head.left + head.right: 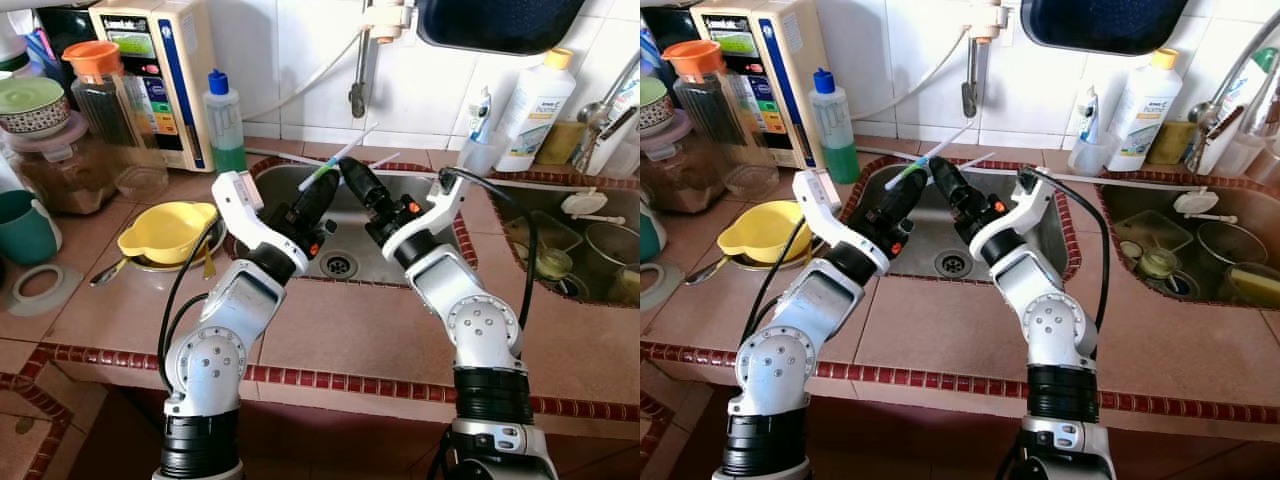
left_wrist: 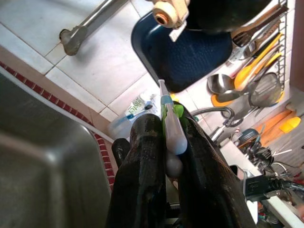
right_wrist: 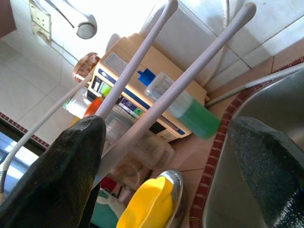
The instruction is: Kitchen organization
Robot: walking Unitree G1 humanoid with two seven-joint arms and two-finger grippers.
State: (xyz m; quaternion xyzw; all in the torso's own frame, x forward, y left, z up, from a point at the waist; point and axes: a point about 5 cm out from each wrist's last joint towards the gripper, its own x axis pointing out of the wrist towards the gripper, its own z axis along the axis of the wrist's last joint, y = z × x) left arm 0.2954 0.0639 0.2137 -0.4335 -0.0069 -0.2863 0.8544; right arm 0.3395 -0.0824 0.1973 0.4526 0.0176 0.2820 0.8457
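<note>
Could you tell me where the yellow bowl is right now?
The yellow bowl sits on the counter left of the sink, beside the left claw.

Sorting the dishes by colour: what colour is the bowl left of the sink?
Yellow. The bowl sits on the tiled counter; the left eye view shows it best.

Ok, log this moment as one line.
left hand: shut on toothbrush | right hand: open, chopsticks against one finger | both above sink

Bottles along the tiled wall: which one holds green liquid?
The blue-capped bottle beside the water purifier; the yellow-capped bottle by the right sink is white.
</note>
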